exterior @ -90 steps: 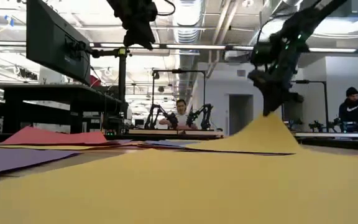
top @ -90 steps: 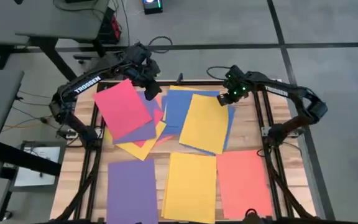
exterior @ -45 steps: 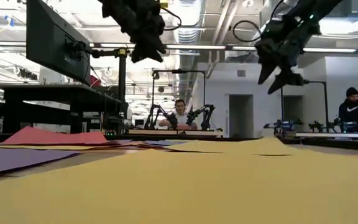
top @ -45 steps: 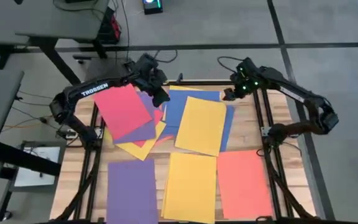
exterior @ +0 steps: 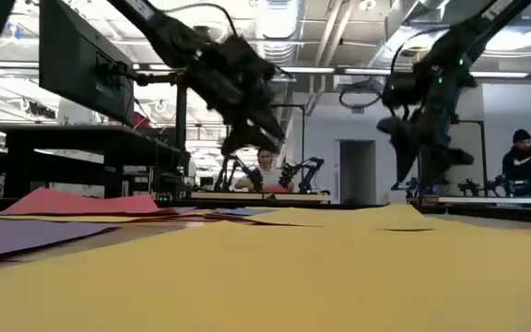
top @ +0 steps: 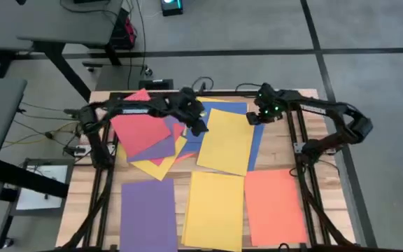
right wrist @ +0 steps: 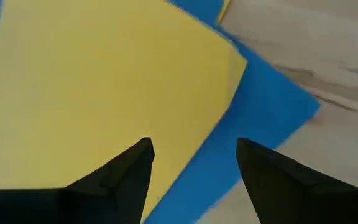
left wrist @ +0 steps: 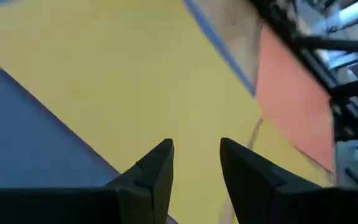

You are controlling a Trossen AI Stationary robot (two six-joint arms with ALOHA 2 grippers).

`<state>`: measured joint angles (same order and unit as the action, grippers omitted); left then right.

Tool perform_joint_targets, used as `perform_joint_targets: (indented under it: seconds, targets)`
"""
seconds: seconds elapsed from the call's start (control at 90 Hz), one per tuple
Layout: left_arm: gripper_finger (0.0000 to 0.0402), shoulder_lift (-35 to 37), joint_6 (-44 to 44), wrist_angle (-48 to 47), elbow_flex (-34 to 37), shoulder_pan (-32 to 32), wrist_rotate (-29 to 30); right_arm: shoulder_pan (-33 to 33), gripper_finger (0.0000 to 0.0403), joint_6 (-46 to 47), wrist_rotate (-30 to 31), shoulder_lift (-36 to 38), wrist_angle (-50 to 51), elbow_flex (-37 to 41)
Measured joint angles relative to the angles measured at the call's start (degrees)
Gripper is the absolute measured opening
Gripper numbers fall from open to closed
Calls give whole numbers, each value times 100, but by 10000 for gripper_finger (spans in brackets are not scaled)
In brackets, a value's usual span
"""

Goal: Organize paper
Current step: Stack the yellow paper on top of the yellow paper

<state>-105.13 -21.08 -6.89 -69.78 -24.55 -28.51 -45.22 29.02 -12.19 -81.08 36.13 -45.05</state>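
Note:
A yellow sheet of paper (top: 226, 140) lies flat on a blue sheet (top: 258, 143) at the table's far middle. My left gripper (top: 200, 128) hovers open above the yellow sheet's left edge, near the blue sheet (left wrist: 23, 130); nothing is between its fingers (left wrist: 194, 146). My right gripper (top: 254, 116) hangs open above the yellow sheet's far right corner (right wrist: 229, 59), clear of it. At the far left, a red sheet (top: 137, 120) tops a loose pile of purple and yellow sheets.
Along the near edge lie a purple sheet (top: 149, 213), a yellow sheet (top: 214, 210) and an orange-red sheet (top: 275, 206), side by side. Bare wood (top: 306, 122) shows at the far right. Dark arm mounts stand at both table sides.
My right gripper has opened and let go of the yellow sheet's far right corner, which has dropped flat onto the blue sheet; the gripper rose, then came back down above it. My left gripper has swung from the far left toward the table's right and down, over the yellow sheet's left edge.

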Motion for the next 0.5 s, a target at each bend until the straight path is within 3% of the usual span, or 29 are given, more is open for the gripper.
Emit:
perform_joint_targets:
  seconds: [0.233,0.5]
  targets:
    - [113,-830,-276,533,-28,90,46,132,218,236,64,-527,-606,157]
    - [113,-1239,-343,477,-35,142,30,148,218,466,91,-726,-860,150]
